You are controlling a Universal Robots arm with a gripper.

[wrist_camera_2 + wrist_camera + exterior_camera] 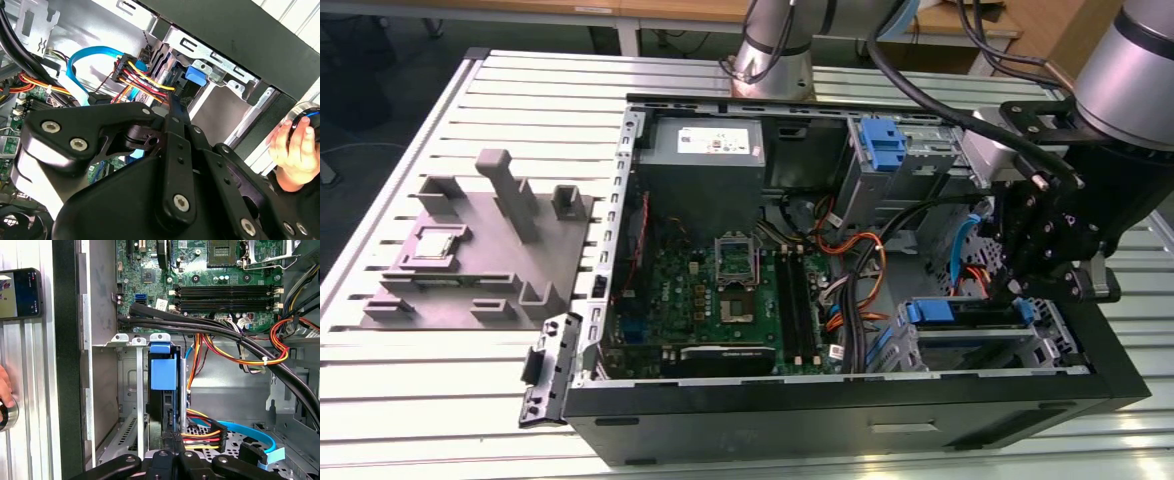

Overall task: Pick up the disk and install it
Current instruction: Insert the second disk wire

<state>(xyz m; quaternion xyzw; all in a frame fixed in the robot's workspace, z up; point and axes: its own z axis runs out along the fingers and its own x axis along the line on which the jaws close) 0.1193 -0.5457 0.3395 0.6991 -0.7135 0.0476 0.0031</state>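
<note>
I see the open case [854,405] on the slatted table [400,370], with my gripper [1023,285] down over the drive cage [974,335] at the exterior view's right. The disk [163,390] stands edgewise in the cage, blue carrier tab outward, just beyond the fingertips. Cables [240,352] crowd beside it, with a plug [205,436] nearby. The jaws are shut. A hand [295,150] rests outside the case.

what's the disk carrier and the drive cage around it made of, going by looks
The disk's carrier handle looks like moulded plastic: even bright blue, matte, with rounded edges. The drive cage looks like bare sheet metal, probably steel: dull silver-grey, thin folded tabs, punched holes. The gripper below looks like matte black metal, though coated plastic is possible.
</note>
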